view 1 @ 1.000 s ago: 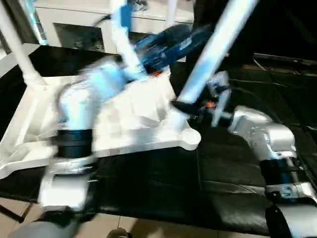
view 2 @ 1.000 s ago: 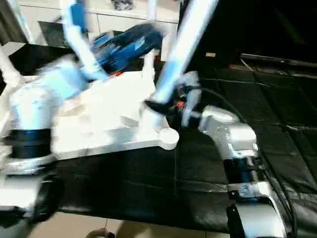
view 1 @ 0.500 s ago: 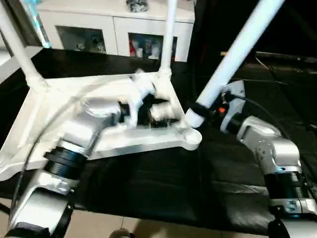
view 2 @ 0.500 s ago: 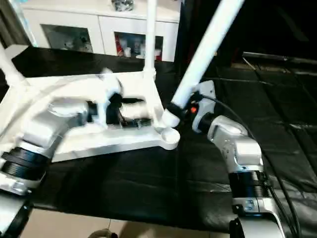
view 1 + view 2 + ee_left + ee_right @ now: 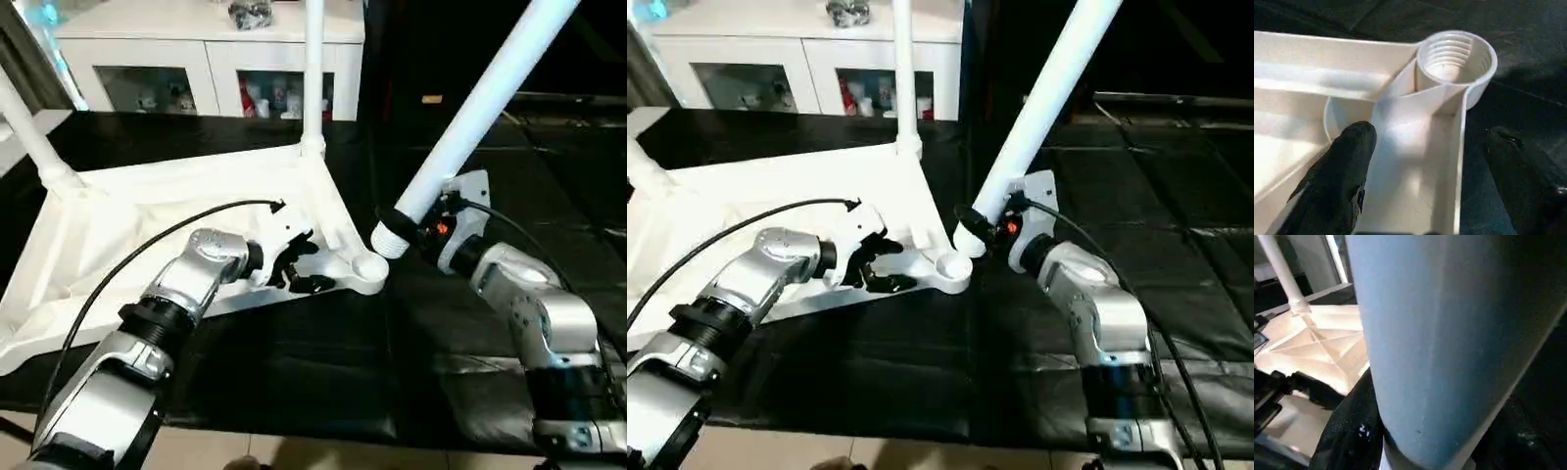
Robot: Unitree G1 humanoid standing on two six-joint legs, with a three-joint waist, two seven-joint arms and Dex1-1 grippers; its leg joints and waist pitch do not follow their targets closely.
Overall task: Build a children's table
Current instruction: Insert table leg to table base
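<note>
A: Where does the build stand?

B: The white ribbed plastic tabletop point(image 5: 147, 235) lies underside up on the black padded mat point(image 5: 294, 362). Two white tapered tube legs point(image 5: 313, 78) stand in its far corners. The round threaded corner socket point(image 5: 1455, 58), just ahead of the left gripper point(image 5: 304, 266), is empty.

A: And the grippers?

B: The left gripper's black fingers point(image 5: 1342, 166) are spread, straddling the tabletop's edge wall without pinching it. The right gripper point(image 5: 991, 227) clamps the long smooth white tube leg point(image 5: 470, 117) near its ridged lower end, tilted, just beside the socket.

A: Next move?

B: Probably bring the leg upright over the socket, seat it, then twist it in.
</note>
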